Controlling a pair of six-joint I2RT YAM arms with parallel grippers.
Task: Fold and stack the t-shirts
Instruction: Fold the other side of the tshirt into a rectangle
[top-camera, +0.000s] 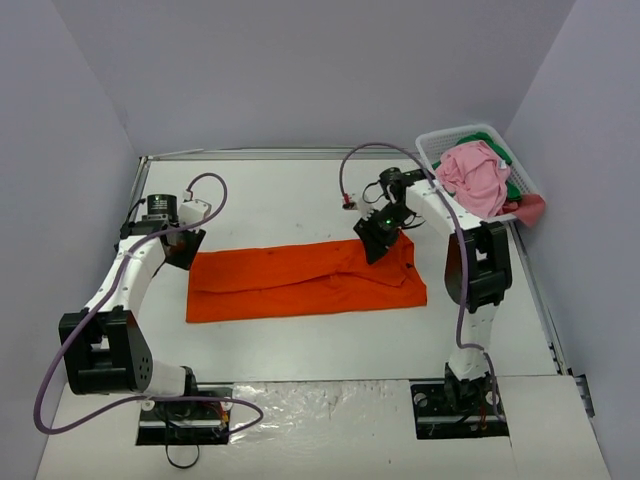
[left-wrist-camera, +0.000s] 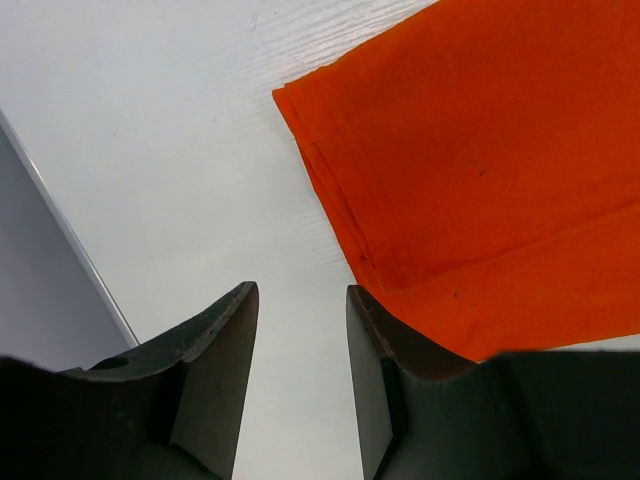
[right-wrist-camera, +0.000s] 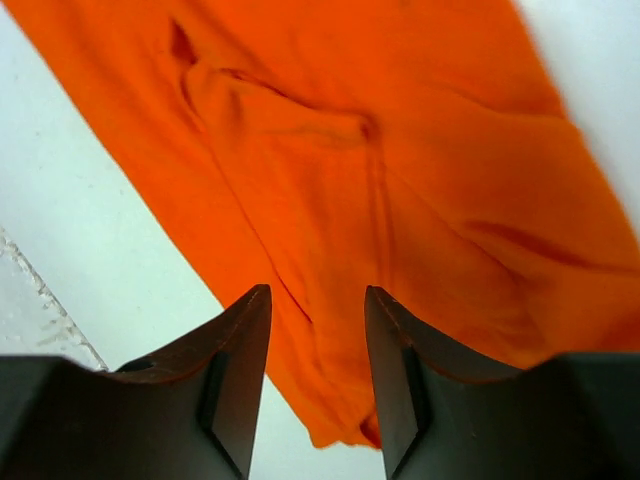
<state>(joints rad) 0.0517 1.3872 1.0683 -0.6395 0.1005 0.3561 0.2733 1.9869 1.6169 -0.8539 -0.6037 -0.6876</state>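
While left gripper (left-wrist-camera: 300, 300) and right gripper (right-wrist-camera: 318, 300) hang part-open, empty, orange t-shirt (top-camera: 305, 280) lies as folded strip mid-table (top-camera: 300, 190); pink t-shirt (top-camera: 475, 175) in basket (top-camera: 432, 150), far right corner. Risk: left gripper sits off cloth's left end, may pinch top layer only, dragging fold apart.

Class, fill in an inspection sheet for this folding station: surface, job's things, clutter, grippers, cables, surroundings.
Surface: white table, with a shiny crinkled sheet along the near edge.
Job's things: bright orange cloth t-shirt lying mid-table as a long folded strip; pink t-shirt and green t-shirt bundled in the basket.
Clutter: white slotted plastic basket, far right corner.
Grippers: left gripper fingers apart, empty, beside the orange shirt's left end; right gripper fingers apart, empty, above its right part.
Cables: purple cables looped along both arms.
Surroundings: plain pale walls on three sides.
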